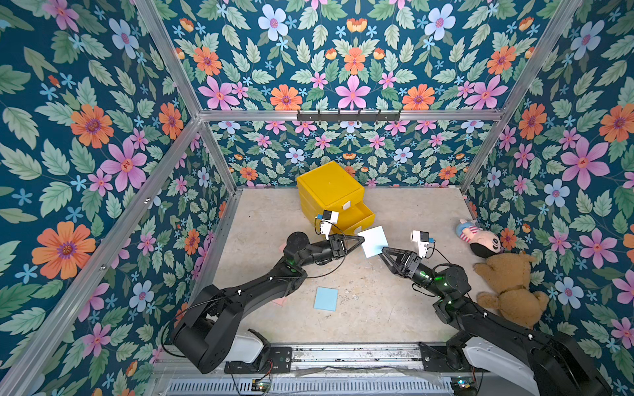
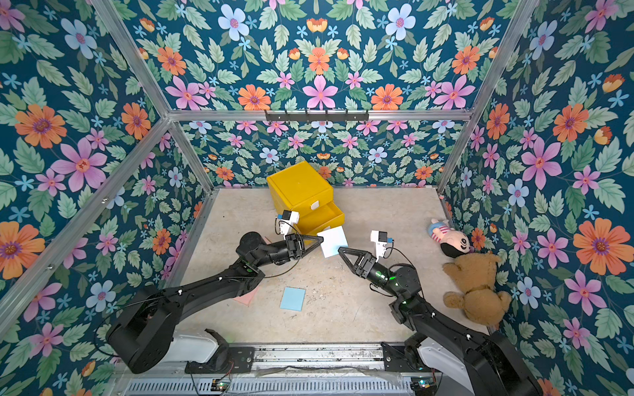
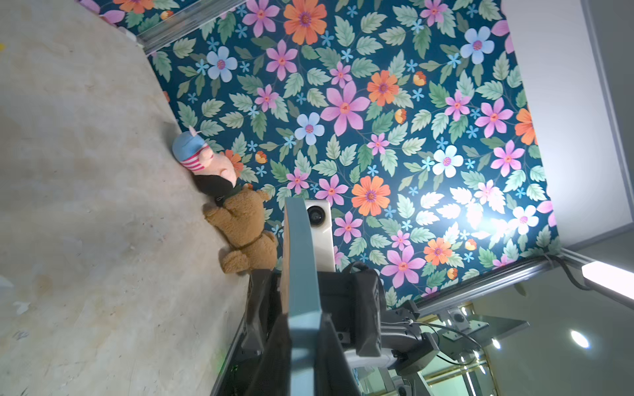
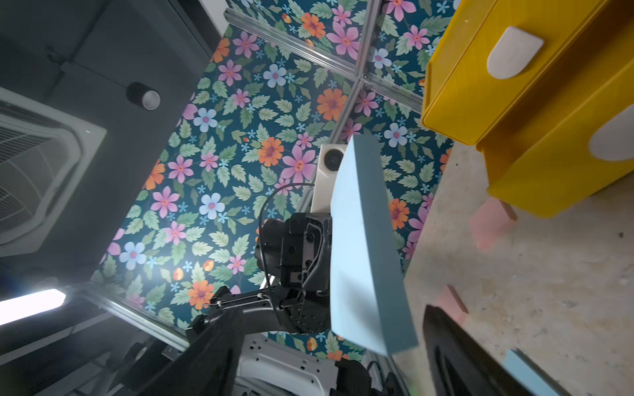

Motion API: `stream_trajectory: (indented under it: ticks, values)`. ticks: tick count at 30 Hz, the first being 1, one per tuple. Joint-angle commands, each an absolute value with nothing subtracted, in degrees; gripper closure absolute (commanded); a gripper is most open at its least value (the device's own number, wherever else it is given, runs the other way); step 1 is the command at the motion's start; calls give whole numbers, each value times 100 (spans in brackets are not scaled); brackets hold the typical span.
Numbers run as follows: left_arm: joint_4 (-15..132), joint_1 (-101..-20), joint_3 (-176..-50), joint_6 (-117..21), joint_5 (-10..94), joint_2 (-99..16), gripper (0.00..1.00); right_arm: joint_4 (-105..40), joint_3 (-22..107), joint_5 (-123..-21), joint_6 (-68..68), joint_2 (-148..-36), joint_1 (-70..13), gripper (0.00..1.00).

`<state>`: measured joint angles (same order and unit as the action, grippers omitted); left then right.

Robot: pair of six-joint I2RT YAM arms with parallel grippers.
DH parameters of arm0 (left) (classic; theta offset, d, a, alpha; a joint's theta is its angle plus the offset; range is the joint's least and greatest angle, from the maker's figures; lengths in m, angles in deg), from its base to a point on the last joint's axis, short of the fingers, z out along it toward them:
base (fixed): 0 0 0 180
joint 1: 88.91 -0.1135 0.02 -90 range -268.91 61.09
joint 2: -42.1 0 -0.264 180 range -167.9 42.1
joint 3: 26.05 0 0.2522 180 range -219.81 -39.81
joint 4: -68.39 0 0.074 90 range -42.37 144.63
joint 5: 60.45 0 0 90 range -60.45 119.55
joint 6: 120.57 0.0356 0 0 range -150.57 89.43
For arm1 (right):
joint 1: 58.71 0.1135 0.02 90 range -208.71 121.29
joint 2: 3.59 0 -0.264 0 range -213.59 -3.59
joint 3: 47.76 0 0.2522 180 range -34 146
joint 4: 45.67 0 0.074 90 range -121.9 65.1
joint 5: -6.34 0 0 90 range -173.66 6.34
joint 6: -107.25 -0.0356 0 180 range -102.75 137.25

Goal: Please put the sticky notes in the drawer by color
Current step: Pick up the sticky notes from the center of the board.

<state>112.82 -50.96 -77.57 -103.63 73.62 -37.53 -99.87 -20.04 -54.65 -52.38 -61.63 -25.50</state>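
Note:
In both top views my left gripper (image 1: 361,238) is shut on one corner of a light blue sticky note pad (image 1: 374,241) (image 2: 333,241), held in the air just in front of the yellow drawer cabinet (image 1: 329,187) (image 2: 299,188). Its bottom drawer (image 1: 359,215) is pulled out. My right gripper (image 1: 383,251) is open, its jaws standing wide on either side of the pad's opposite corner (image 4: 363,247). The left wrist view shows the pad (image 3: 302,260) edge-on between shut fingers (image 3: 338,356). A second blue pad (image 1: 326,299) lies flat on the table. A pink pad (image 2: 247,297) is partly hidden under the left arm.
A brown teddy bear (image 1: 507,288) and a small doll (image 1: 480,238) lie against the right wall. Another pink pad (image 4: 490,224) lies on the table beside the cabinet's base (image 4: 535,164). Floral walls close in the table on three sides.

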Motion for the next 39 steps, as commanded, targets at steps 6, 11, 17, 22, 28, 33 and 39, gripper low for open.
stream_trajectory:
  ticks: [6,11,17,22,28,33,39]
  values:
    - [11959,-5024,-7771,-10589,7492,-3790,100,-10623,-1988,-5343,-5505,-6073,-2624,30]
    - [11943,-5015,-7713,-10572,7464,-3777,100,-10442,-1952,-5422,-5438,-5985,-2690,35]
    - [11954,-5007,-7737,-10572,7499,-3825,100,-10169,-1933,-5505,-5337,-5958,-2690,65]
    - [11948,-5006,-7738,-10537,7482,-3849,100,-9893,-1938,-5613,-5240,-5859,-2696,98]
    - [11522,-5069,-7603,-10153,7059,-3677,33,-8513,-1650,-6087,-4831,-5617,-2690,100]
    - [9016,-5197,-7530,-8183,5703,-2766,1,-6764,-914,-6881,-4405,-5874,-2721,100]
    - [6933,-5293,-7549,-6900,3712,-1884,1,-5425,454,-7061,-4313,-7006,-2749,100]
